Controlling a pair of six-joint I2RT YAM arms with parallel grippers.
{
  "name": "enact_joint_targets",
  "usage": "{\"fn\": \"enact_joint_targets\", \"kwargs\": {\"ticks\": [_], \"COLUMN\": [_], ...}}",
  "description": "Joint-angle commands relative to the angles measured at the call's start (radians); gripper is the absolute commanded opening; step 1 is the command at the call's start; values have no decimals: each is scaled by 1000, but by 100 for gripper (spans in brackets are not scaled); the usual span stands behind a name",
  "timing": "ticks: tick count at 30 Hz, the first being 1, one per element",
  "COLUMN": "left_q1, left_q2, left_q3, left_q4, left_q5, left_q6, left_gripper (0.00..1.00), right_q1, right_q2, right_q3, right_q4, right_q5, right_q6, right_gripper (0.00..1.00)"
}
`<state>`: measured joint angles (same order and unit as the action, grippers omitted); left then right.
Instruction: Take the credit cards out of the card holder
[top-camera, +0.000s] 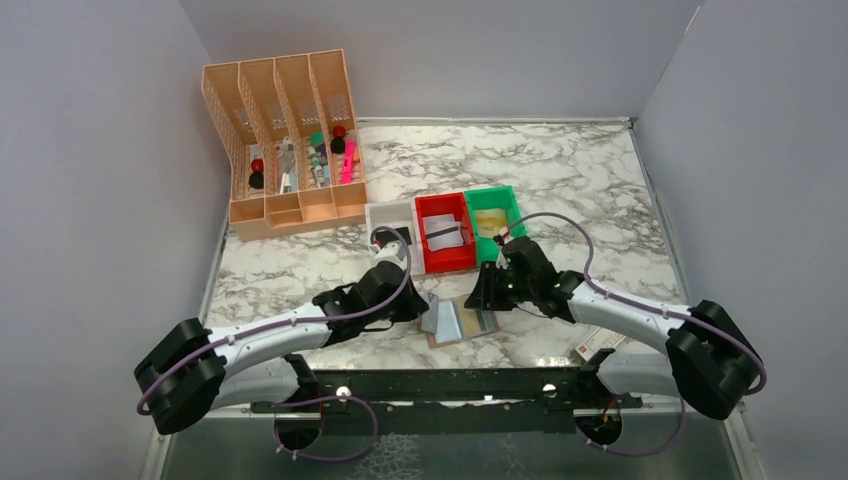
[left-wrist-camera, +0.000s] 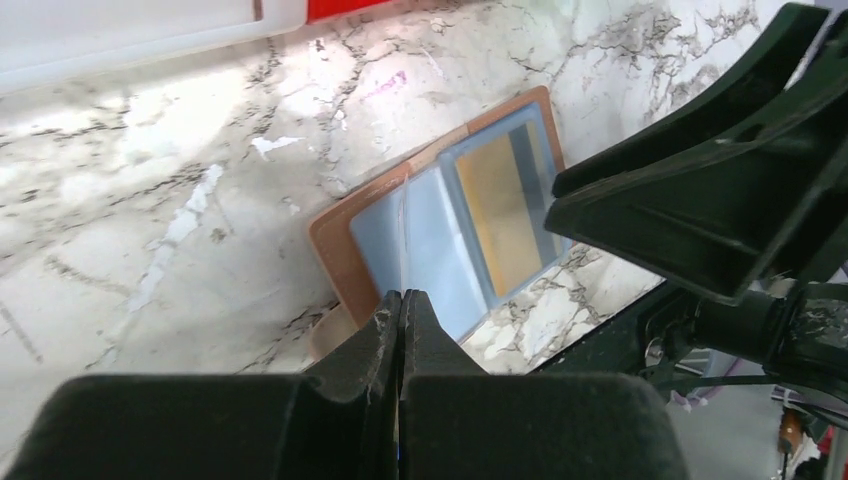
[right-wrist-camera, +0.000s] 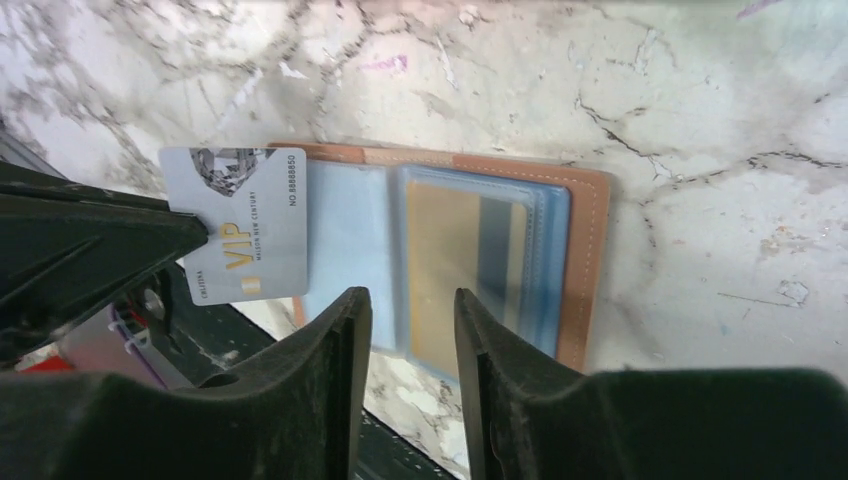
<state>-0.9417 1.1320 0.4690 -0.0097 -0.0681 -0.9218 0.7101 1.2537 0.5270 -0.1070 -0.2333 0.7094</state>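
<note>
The card holder (top-camera: 470, 325) lies open on the marble table between my two grippers, brown outside with pale blue inner faces; it also shows in the left wrist view (left-wrist-camera: 345, 250) and in the right wrist view (right-wrist-camera: 590, 240). A tan-gold credit card (right-wrist-camera: 440, 255) sits in its clear pocket. My left gripper (top-camera: 422, 306) is shut on a silver VIP credit card (right-wrist-camera: 245, 225) and holds it at the holder's left edge. In the left wrist view that card shows edge-on above the shut gripper (left-wrist-camera: 402, 297). My right gripper (right-wrist-camera: 410, 295) is open and empty just above the holder's far edge.
White (top-camera: 372, 215), red (top-camera: 424, 238) and green (top-camera: 516, 205) bins stand in a row just behind the holder; flat things lie in the red and green ones. An orange desk organiser (top-camera: 285, 140) stands at the back left. A paper label (top-camera: 597, 345) lies by the right arm.
</note>
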Motion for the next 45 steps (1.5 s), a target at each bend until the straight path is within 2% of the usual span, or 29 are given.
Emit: {"fn": "enact_joint_targets", "kwargs": {"ticks": [1,4,6,10,13,19,22,25,31,35,45], "left_q1": [4,12,55,263,366,389,389,390,389,389,389], "left_q2": [-82,-132,-151,-146,-142,-120,-107,-120,-155,-139,-118], "left_q3": [28,45,62,74,55,-36,-43,-42,-70,-77,-96], "left_q4": [-87,-114,-117,-69,61,357,407,414,438,466,535], "left_q5": [-72,-107,-70,189,355,531,575,598,581,590,602], "left_q6": [47,89,139,190,166,10,-14,-13,-40,-60,-100], "left_gripper": [0,0,0,0,0,0,0,0,0,0,0], "right_q1": [0,-8,-24,-83,-123,-140,-141,-141,-141,-141,-141], "right_q2": [-71,-99,-97,-62,-50,-21,17,47,66,60,92], "right_q3": [41,44,54,61,56,59,56,43,17,20,15], "right_q4": [-30,-13,-6,63,151,362,457,531,674,667,726], "right_q5": [64,63,51,-61,-185,-395,-465,-492,-580,-592,-670], "right_q6": [3,3,-5,-8,-2,62,106,142,195,189,200], "right_gripper": [45,52,54,55,58,71,77,79,71,66,41]}}
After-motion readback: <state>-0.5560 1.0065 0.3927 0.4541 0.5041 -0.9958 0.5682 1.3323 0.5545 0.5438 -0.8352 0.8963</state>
